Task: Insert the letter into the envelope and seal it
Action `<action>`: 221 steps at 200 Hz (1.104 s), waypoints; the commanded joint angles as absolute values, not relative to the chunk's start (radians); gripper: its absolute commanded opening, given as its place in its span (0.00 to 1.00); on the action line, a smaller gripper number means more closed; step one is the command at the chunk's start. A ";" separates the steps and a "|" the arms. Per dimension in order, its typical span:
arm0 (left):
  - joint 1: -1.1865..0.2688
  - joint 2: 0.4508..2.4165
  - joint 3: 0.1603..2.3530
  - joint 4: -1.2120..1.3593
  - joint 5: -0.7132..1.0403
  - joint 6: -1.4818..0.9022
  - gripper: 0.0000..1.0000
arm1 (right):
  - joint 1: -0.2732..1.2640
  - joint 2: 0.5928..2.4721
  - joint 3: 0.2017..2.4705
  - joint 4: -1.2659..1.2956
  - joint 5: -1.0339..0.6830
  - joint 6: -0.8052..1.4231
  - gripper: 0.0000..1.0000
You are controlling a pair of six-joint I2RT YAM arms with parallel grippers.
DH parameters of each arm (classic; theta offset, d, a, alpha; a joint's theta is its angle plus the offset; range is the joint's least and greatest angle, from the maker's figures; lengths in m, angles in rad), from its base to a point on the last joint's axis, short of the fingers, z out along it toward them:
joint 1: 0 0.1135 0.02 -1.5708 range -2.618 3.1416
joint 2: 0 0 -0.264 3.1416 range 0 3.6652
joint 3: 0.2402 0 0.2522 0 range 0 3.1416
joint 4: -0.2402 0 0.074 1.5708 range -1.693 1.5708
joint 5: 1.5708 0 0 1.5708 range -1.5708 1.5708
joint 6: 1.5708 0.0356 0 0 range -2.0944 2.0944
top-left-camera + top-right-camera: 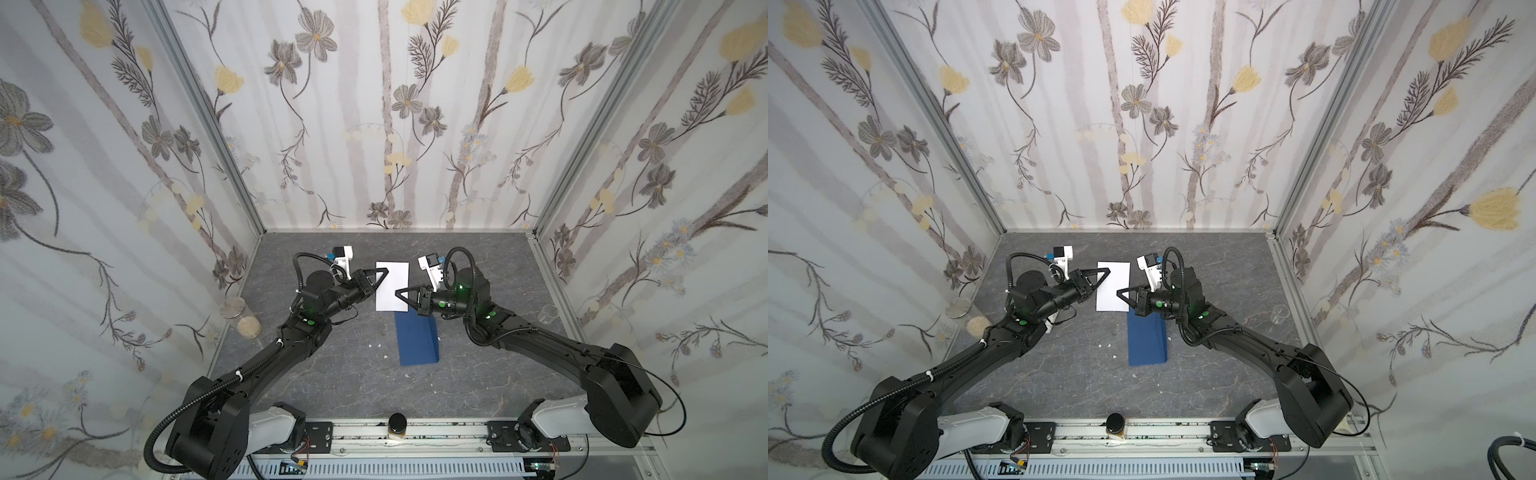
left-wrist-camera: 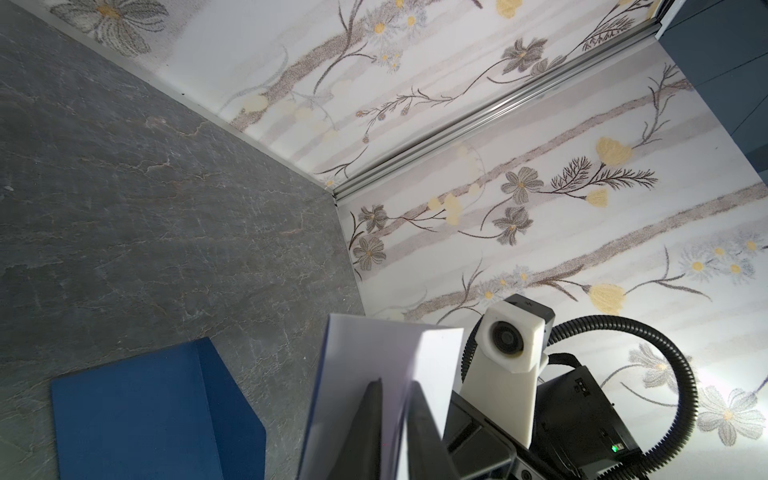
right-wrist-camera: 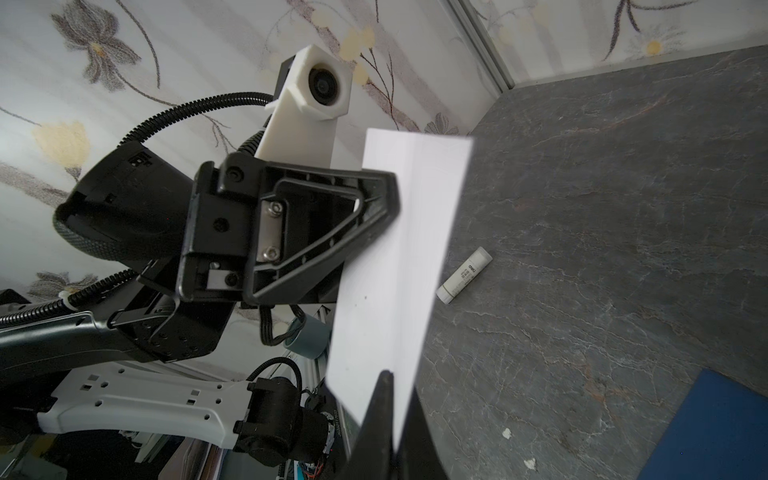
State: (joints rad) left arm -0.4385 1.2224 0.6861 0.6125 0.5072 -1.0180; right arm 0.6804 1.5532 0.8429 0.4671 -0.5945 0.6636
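The letter (image 1: 392,286) shows its plain white back and hangs in the air between both grippers, above the far end of the envelope (image 1: 417,338). The envelope is dark blue and lies flat on the grey table in both top views. My right gripper (image 3: 397,386) is shut on the letter's near right edge (image 3: 399,257). My left gripper (image 2: 397,384) straddles the letter's left edge (image 2: 374,353), its jaws a little parted, with the sheet running through the gap. In a top view the left gripper (image 1: 1108,271) and the right gripper (image 1: 1119,292) face each other across the sheet (image 1: 1113,286).
A white glue stick (image 3: 464,274) lies on the table to the left of the letter. A clear jar (image 1: 232,307) and a round cork lid (image 1: 248,326) sit by the left wall. A small glass beaker (image 1: 549,313) stands at the right wall. A dark-lidded jar (image 1: 398,424) is on the front rail. Paper scraps (image 1: 378,345) dot the table.
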 commanded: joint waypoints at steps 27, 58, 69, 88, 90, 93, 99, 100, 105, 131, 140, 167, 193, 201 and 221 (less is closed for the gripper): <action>-0.414 1.185 0.646 0.658 0.469 -1.003 0.54 | 0.678 1.553 0.831 0.510 -0.574 0.669 0.00; -0.385 1.129 0.590 0.658 0.446 -1.009 0.59 | 0.671 1.536 0.825 0.516 -0.537 0.676 0.00; -0.380 1.103 0.565 0.658 0.427 -1.009 0.60 | 0.665 1.531 0.825 0.515 -0.513 0.682 0.00; -0.385 1.071 0.525 0.659 0.393 -1.024 0.61 | 0.651 1.523 0.836 0.511 -0.471 0.694 0.00; -0.386 1.069 0.521 0.659 0.390 -1.026 0.61 | 0.650 1.523 0.838 0.511 -0.467 0.695 0.00; -0.390 1.066 0.517 0.660 0.386 -1.026 0.60 | 0.647 1.523 0.841 0.511 -0.461 0.699 0.00; -0.398 1.061 0.510 0.661 0.379 -1.026 0.60 | 0.641 1.524 0.846 0.510 -0.447 0.706 0.00; -0.400 1.060 0.509 0.661 0.377 -1.027 0.60 | 0.640 1.525 0.847 0.510 -0.445 0.706 0.00; -0.409 1.056 0.503 0.663 0.369 -1.028 0.60 | 0.637 1.526 0.852 0.511 -0.437 0.714 0.00; -0.492 1.037 0.469 0.694 0.275 -1.028 0.60 | 0.631 1.538 0.886 0.522 -0.401 0.751 0.00; -0.526 1.040 0.461 0.712 0.236 -1.028 0.60 | 0.632 1.546 0.898 0.533 -0.396 0.769 0.00; -0.602 1.076 0.427 0.840 0.173 -1.057 0.60 | 0.633 1.564 0.904 0.592 -0.393 0.841 0.00; -0.648 1.142 0.399 1.006 0.140 -1.086 0.61 | 0.640 1.565 0.893 0.643 -0.390 0.880 0.00; -0.657 1.161 0.400 1.040 0.134 -1.084 0.61 | 0.642 1.566 0.892 0.650 -0.391 0.884 0.00; -0.671 1.202 0.416 1.087 0.117 -1.073 0.62 | 0.644 1.566 0.890 0.651 -0.391 0.886 0.00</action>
